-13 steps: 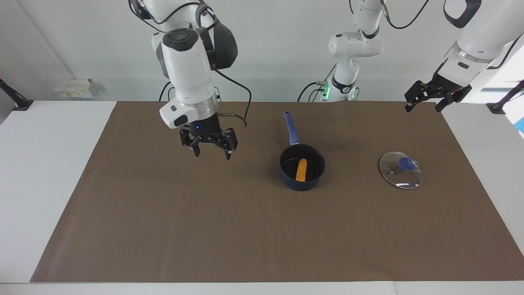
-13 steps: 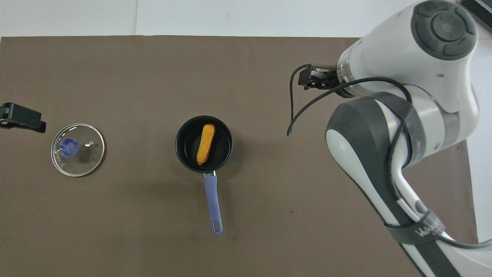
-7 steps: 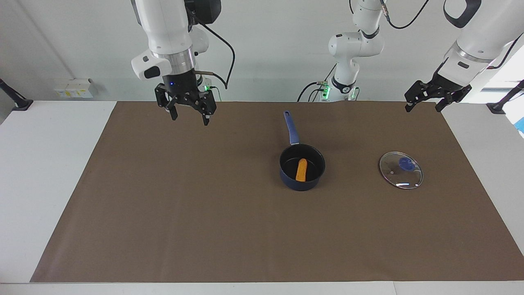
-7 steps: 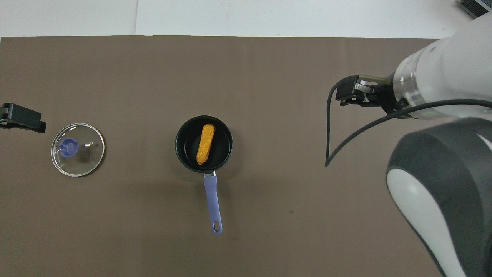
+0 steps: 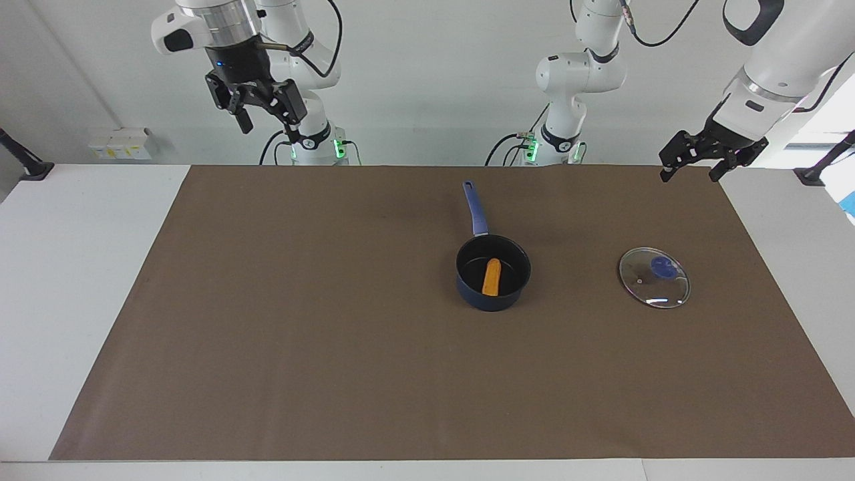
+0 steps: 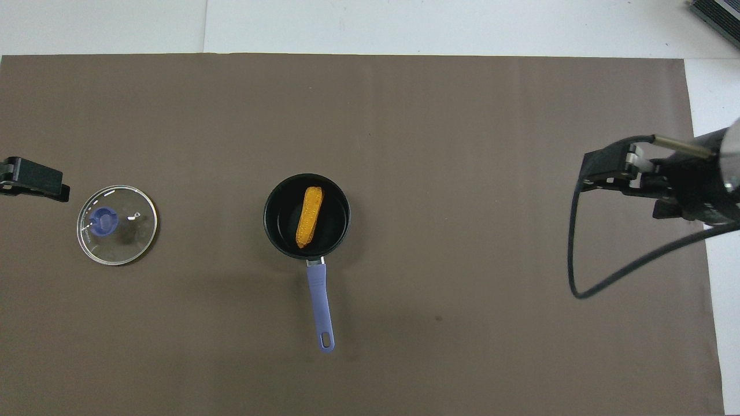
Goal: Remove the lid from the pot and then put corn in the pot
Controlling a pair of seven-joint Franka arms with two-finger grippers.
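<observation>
corn (image 5: 491,277) is seen in pot (image 5: 493,287) | lid (image 5: 654,276) is laid flat beside pot, toward left arm's end | left gripper (image 5: 690,164) and right gripper (image 5: 260,113) are held high, fingers apart, nothing held

A small dark navy-blue saucepan (image 5: 493,272) with a black inside stands uncovered on the table, its long blue handle pointing toward the robots. A bumpy orange-yellow corn cob (image 5: 491,277) lies inside it. The round clear glass lid with a blue knob (image 5: 654,276) lies flat, well apart, toward the left arm's end.
</observation>
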